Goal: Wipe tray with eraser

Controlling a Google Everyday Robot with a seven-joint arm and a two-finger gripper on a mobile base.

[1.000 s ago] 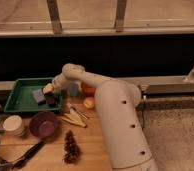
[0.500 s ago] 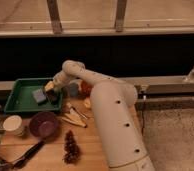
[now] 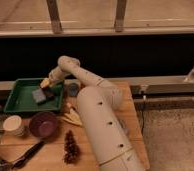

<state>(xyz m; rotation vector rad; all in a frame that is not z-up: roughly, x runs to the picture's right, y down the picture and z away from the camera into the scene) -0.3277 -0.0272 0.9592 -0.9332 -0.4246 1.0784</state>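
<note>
The green tray (image 3: 20,102) lies at the table's back left. A lighter grey-blue block (image 3: 38,95) rests inside it. My gripper (image 3: 47,90) hangs low over the tray's right half, right beside that block; a yellow patch shows at its fingertips, on top of the eraser. The eraser (image 3: 72,90), a small dark block, is held in my shut gripper, inside the tray. I cannot make out whether the gripper touches the grey-blue block.
In front of the tray stand a purple bowl (image 3: 43,124) and a white cup (image 3: 13,125). Pale wooden pieces (image 3: 70,118), a brown knobbly cluster (image 3: 70,145) and a dark tool (image 3: 25,153) lie nearer. My white arm (image 3: 102,125) covers the table's right side.
The gripper and the eraser in it have edged slightly left inside the tray, toward the grey-blue block. The block and the other objects have stayed put.
</note>
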